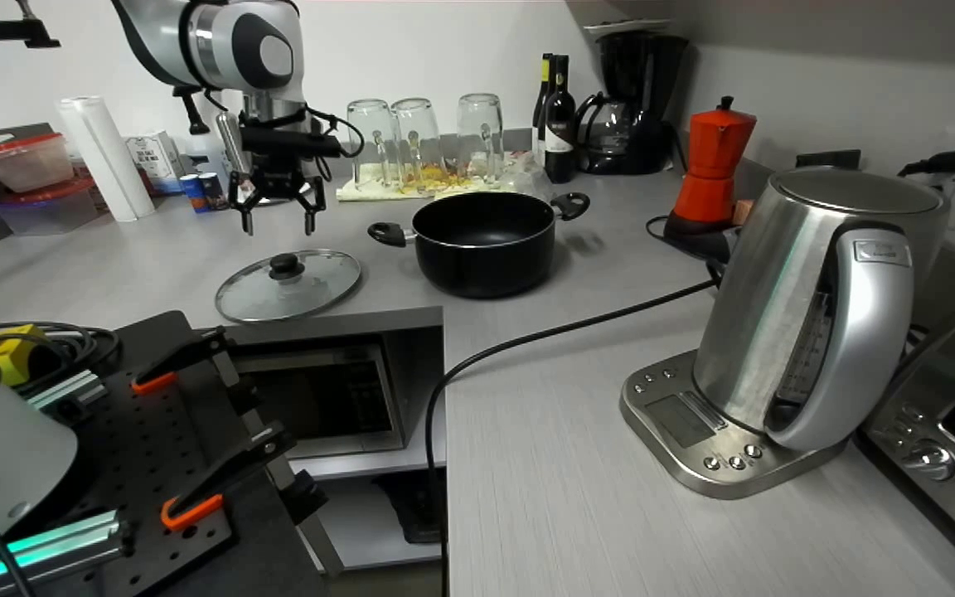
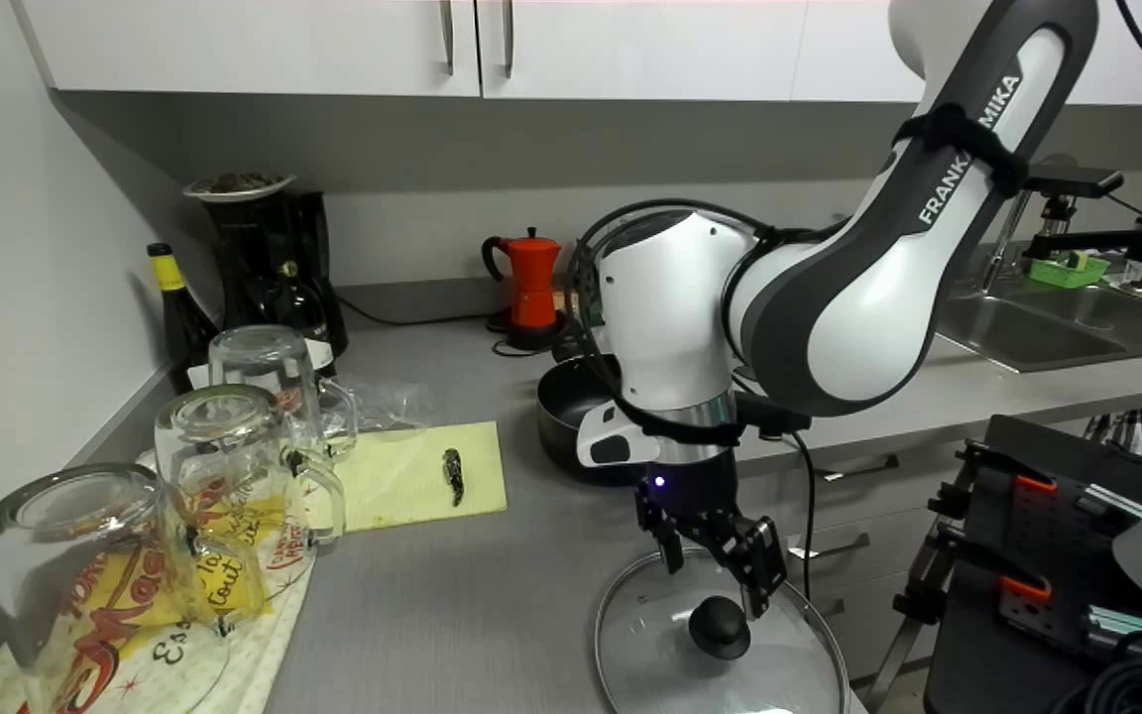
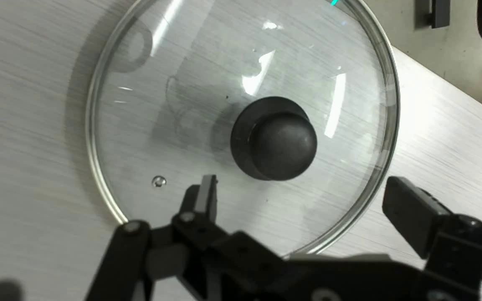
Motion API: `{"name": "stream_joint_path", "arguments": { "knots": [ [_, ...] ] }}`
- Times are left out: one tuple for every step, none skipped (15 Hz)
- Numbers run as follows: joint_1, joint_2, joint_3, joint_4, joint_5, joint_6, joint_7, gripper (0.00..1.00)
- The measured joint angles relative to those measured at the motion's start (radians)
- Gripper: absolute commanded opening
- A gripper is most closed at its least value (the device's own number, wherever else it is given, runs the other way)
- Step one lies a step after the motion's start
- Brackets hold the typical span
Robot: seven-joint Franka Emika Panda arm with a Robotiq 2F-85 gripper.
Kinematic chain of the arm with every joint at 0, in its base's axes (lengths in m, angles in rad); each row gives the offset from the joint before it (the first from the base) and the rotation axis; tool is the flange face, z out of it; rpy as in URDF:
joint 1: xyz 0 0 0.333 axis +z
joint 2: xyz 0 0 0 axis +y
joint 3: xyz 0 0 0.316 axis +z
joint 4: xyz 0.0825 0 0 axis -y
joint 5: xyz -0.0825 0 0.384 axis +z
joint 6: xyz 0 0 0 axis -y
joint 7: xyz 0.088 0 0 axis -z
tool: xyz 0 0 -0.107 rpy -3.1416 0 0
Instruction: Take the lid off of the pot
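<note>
The glass lid [image 1: 320,286] lies flat on the counter, its dark knob up, apart from the pot; it also shows in an exterior view [image 2: 779,664] and the wrist view [image 3: 191,117]. The black pot [image 1: 486,269] stands uncovered beside it; in an exterior view the arm partly hides the pot [image 2: 566,421]. My gripper [image 1: 278,222] is above the lid, fingers pointing down. It is open and empty, also in an exterior view [image 2: 715,585]. In the wrist view the fingers [image 3: 301,184] are spread wide, and the knob appears beyond them, not between them.
Glass mugs [image 1: 415,145] stand on a cloth behind the pot. The steel kettle [image 1: 809,315], red moka pot [image 1: 714,166] and coffee maker [image 1: 639,99] stand farther along. A black cable [image 1: 560,327] crosses the counter. The lid lies near the counter's edge [image 1: 345,325].
</note>
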Motion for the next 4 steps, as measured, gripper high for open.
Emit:
{"name": "stream_joint_path", "arguments": {
  "knots": [
    [0.000, -0.028, 0.004, -0.012, 0.001, 0.000, 0.000, 1.00],
    [-0.001, -0.056, 0.008, -0.026, 0.003, 0.000, 0.000, 1.00],
    [-0.001, -0.085, 0.010, -0.038, 0.005, 0.000, 0.000, 1.00],
    [-0.001, -0.110, 0.011, -0.052, 0.006, 0.000, 0.000, 1.00]
  ]
}}
